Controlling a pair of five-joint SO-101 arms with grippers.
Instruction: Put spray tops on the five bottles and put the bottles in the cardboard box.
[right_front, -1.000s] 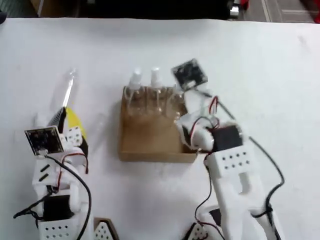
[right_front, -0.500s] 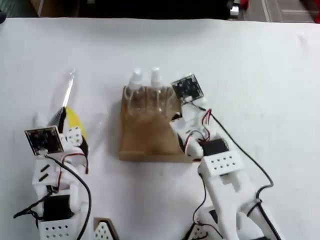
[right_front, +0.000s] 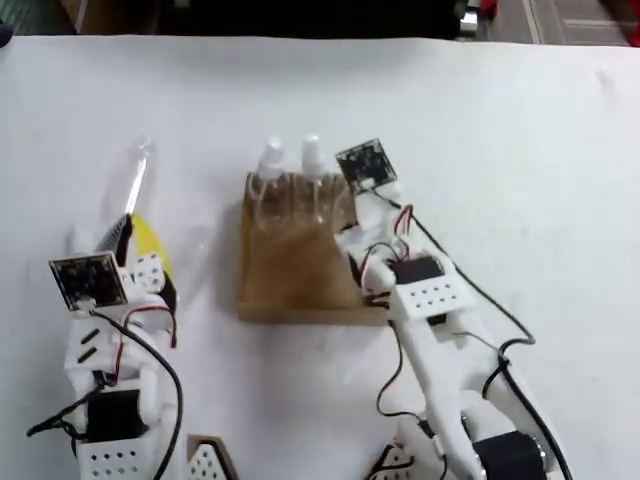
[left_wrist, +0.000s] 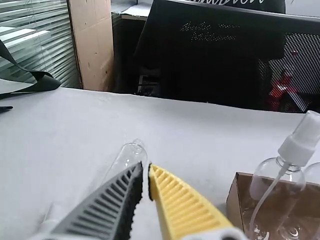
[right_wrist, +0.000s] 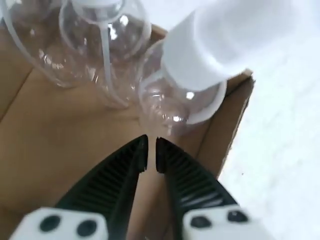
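Looking down, the cardboard box (right_front: 290, 280) sits mid-table (right_front: 500, 120) with capped bottles (right_front: 272, 190) standing along its far wall, the right arm (right_front: 430, 300) over its right side, and a loose bottle (right_front: 135, 175) lying flat nearer the table's left edge. On the left wrist view, the left gripper (left_wrist: 142, 172) has its jaws slightly apart, empty, above that loose bottle. On the right wrist view, the right gripper (right_wrist: 151, 150) hangs inside the box with its jaws all but touching, holding nothing, just beside a corner bottle (right_wrist: 170, 100).
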